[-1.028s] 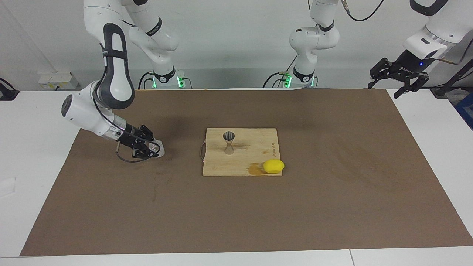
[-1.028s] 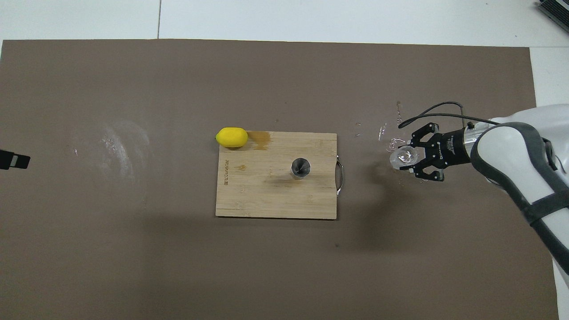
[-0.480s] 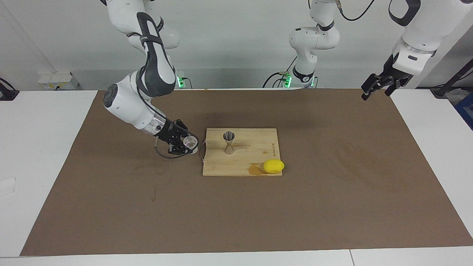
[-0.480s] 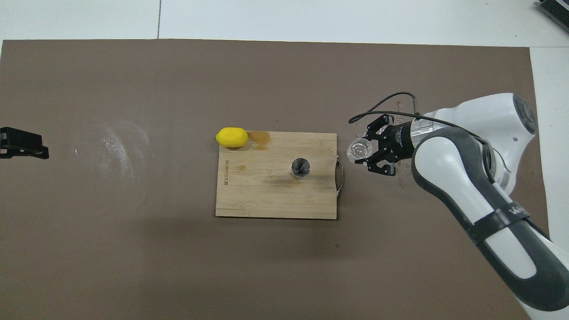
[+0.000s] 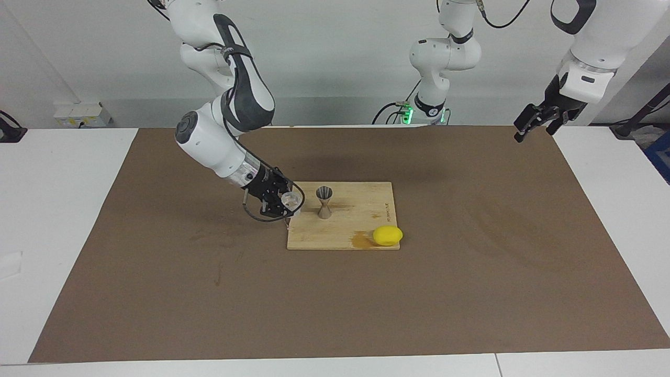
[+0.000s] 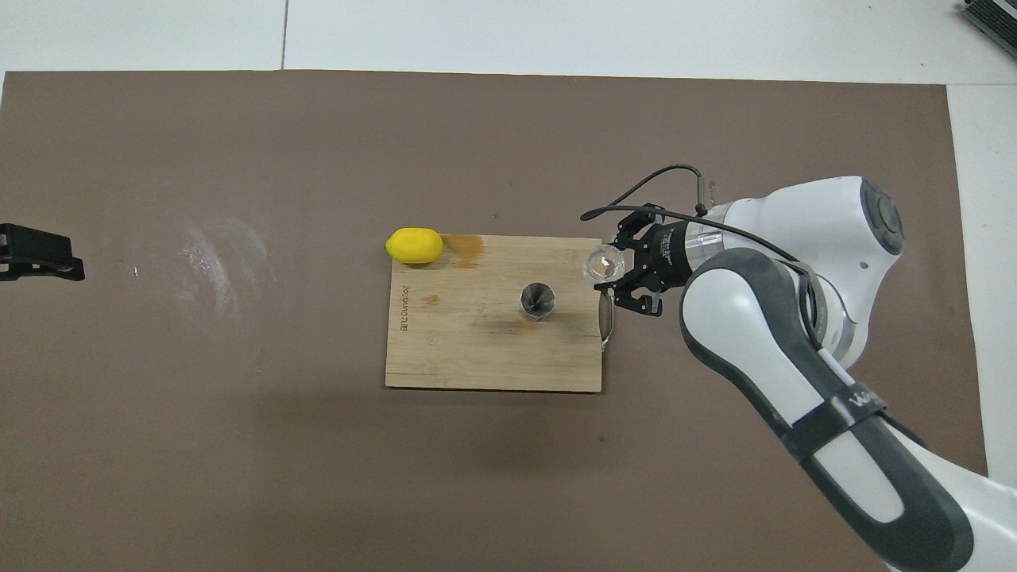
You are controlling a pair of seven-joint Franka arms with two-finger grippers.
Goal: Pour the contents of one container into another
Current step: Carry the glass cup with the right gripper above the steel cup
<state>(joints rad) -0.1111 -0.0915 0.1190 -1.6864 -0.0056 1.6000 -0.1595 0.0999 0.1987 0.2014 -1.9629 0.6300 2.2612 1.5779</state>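
Facing view: right hand (image 5: 285, 203), clamped on glass tumbler (image 5: 291, 199), over cutting board (image 5: 356, 233) edge beside jigger (image 5: 324, 201); left hand (image 5: 534, 123) waits, fingers apart.

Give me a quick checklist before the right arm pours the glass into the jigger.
1. Right gripper shut on the glass tumbler: ok.
2. Jigger upright on the cutting board: ok.
3. Tumbler over the jigger's mouth: not ok, it is over the board's edge at the right arm's end.
4. Lemon apart from the jigger: ok.
5. Left gripper waiting over the mat's short edge: ok.
6. Liquid in the tumbler: cannot tell.
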